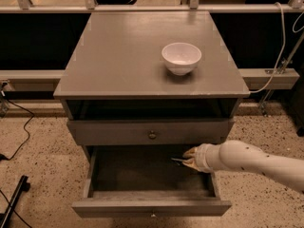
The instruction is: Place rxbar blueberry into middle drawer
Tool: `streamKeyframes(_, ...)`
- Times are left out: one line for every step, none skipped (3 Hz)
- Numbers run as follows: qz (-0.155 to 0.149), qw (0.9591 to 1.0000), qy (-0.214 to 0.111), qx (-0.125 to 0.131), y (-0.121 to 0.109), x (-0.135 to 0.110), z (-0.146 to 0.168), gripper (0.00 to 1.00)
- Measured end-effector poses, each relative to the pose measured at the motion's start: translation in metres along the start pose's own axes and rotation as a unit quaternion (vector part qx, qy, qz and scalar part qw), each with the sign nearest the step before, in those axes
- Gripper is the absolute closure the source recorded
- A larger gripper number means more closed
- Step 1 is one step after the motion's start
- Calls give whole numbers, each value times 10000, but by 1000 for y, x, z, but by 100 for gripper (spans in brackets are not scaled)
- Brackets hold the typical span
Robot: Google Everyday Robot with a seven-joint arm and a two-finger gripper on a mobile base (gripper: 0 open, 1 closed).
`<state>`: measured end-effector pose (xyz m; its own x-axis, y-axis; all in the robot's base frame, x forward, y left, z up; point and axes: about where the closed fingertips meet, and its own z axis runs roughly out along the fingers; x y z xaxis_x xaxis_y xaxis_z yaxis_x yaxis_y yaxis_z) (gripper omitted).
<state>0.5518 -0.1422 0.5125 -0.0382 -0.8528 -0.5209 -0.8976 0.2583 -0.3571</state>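
The rxbar blueberry [177, 160] is clasped by the gripper [185, 158] near the 3 o'clock wall of the middle drawer [142, 207]; bare floor is seen toward 9 o'clock.

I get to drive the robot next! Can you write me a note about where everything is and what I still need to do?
Gripper: inside the open middle drawer, toward its right side.
rxbar blueberry: only a thin dark sliver shows at the gripper's tip; I cannot tell whether it is held or already lying down.
White bowl: on the cabinet top, not part of the job.
Upper drawer: shut.
Done: drawer open, bar inside it.
Left: probably make sure the bar rests on the drawer floor, then pull the arm out.
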Motion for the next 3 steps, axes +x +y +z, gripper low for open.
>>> streamKeyframes(78, 9996, -249, -121, -20, 0, 11, 100)
streamKeyframes(332, 9956, -668, -569, -7, 1, 38, 74)
streamKeyframes(537, 9912, -895, -811, 19, 5, 42, 50)
